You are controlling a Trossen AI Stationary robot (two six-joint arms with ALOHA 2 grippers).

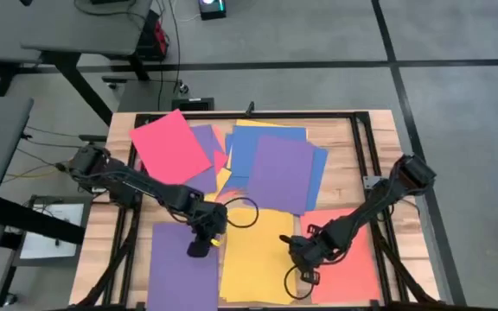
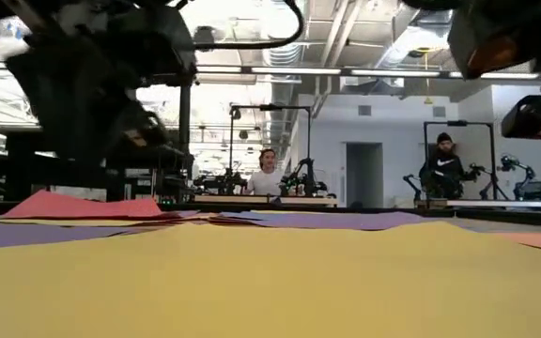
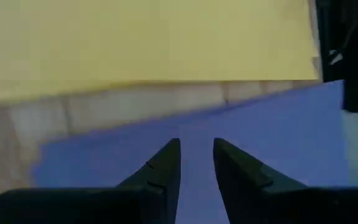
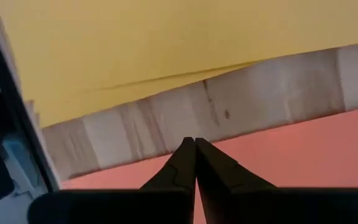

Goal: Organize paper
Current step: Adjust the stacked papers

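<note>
Coloured paper sheets lie flat over the wooden table (image 1: 124,138). A red sheet (image 1: 169,145), blue sheets (image 1: 266,138) and a purple sheet (image 1: 282,173) overlap at the far side. Along the near edge lie a purple sheet (image 1: 180,268), a yellow sheet (image 1: 253,259) and a red sheet (image 1: 348,259). My left gripper (image 1: 199,249) is low over the near purple sheet (image 3: 278,143) by its right edge, fingers a little open. My right gripper (image 1: 306,278) is shut, its tips (image 4: 194,142) at the near red sheet's left edge (image 4: 135,167). My left gripper points slanting down at the near purple sheet, close to its edge beside the bare wood strip (image 3: 104,112); I cannot tell whether the fingertips touch it. My right gripper's shut tips stand at the red sheet's edge next to the wood strip (image 4: 229,106); whether they press on it I cannot tell.
A black frame rail (image 1: 366,164) runs around the table. A loose cable loop (image 1: 245,214) lies near the left arm's wrist. In the low view the yellow sheet (image 2: 270,282) fills the foreground, and people sit at benches in the room beyond.
</note>
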